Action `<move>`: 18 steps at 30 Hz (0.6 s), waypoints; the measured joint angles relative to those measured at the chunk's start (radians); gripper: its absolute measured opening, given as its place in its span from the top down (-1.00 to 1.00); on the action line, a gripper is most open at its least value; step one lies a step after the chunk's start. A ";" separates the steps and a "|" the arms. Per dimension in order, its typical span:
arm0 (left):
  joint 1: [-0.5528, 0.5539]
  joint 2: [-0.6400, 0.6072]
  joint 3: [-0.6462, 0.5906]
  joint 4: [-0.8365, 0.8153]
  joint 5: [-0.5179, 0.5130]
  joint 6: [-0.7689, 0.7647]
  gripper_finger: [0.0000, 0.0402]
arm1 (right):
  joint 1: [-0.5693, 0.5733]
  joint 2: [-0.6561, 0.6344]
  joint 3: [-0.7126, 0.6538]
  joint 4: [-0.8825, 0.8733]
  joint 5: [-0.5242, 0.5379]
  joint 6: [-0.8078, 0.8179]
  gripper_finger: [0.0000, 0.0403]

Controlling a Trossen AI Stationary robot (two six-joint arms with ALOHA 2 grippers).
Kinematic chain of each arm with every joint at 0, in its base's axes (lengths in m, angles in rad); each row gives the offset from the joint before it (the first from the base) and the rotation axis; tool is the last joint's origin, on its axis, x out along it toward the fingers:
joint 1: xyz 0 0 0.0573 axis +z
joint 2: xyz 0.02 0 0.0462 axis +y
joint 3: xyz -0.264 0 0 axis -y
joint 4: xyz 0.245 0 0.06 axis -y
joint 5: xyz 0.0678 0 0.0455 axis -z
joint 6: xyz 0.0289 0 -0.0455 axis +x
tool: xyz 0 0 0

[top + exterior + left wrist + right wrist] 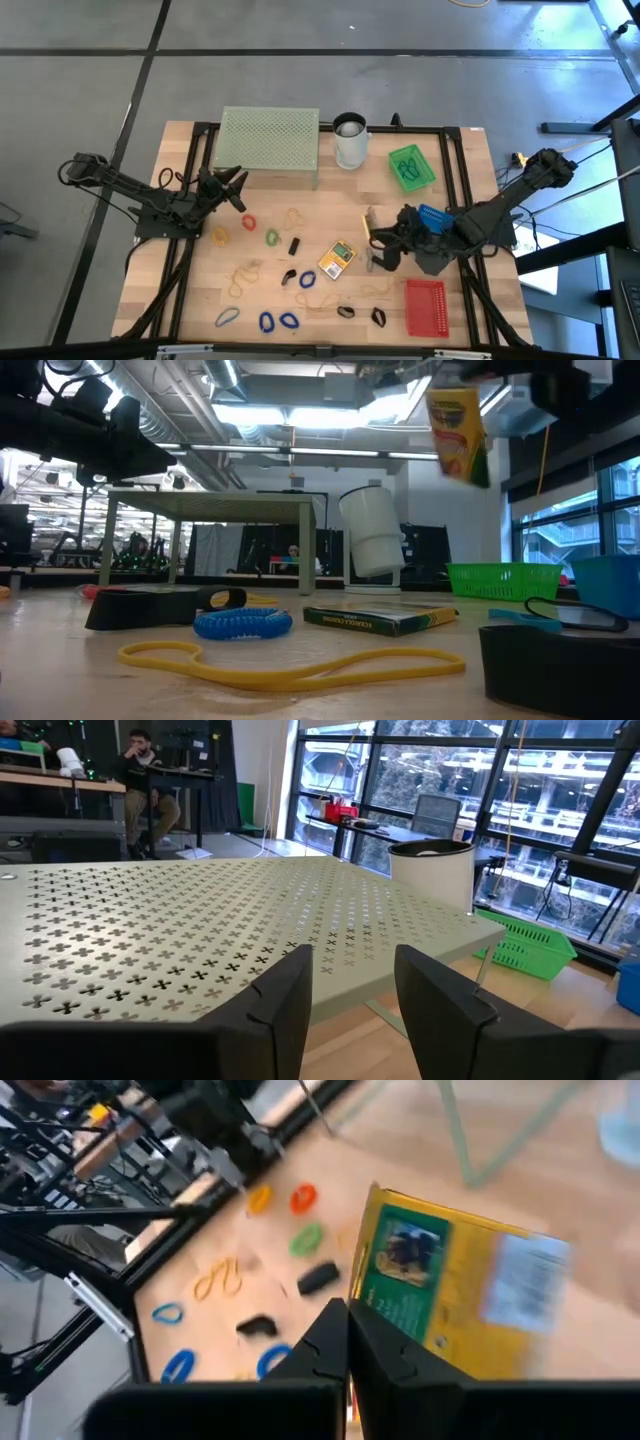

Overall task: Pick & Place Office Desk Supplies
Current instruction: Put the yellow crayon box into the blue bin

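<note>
**Carry Step: Yellow Card Pack Held Aloft by Right End Effector**

Yellow rubber band (290,665) lies at the bottom of the low view, closest to the lens, flat on the surface (460,170).

Pale green mesh stand (268,140) occupies the upper centre of the high view. Red tray (425,306) sits lower right, green basket (411,166) upper right.

Right end effector (347,1342), clamped shut on a yellow card pack (455,1295), holds it clear of the surface, seen upper right in the low view. A second pack (338,259) remains at centre.

Left end effector (350,985) waits with fingers parted beside the stand.

Judgement: the grip appears to be at one edge; carry slowly and level, lower fully into the receptacle before releasing.
</note>
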 joint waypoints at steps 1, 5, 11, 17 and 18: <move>0.000 0.000 0.000 0.000 0.000 0.000 0.31 | 0.007 -0.010 0.000 -0.030 -0.016 0.032 0.99; 0.000 0.000 0.000 0.000 0.000 0.000 0.31 | 0.028 -0.047 0.000 -0.164 -0.095 0.166 0.99; 0.000 0.000 0.000 0.000 0.000 0.000 0.31 | 0.029 -0.097 0.000 -0.415 -0.246 0.383 0.99; 0.000 0.000 0.000 0.000 0.000 0.000 0.31 | 0.028 -0.164 0.000 -0.635 -0.367 0.554 0.99; 0.000 0.000 0.000 0.000 0.000 0.000 0.31 | 0.028 -0.174 0.000 -0.657 -0.374 0.561 0.99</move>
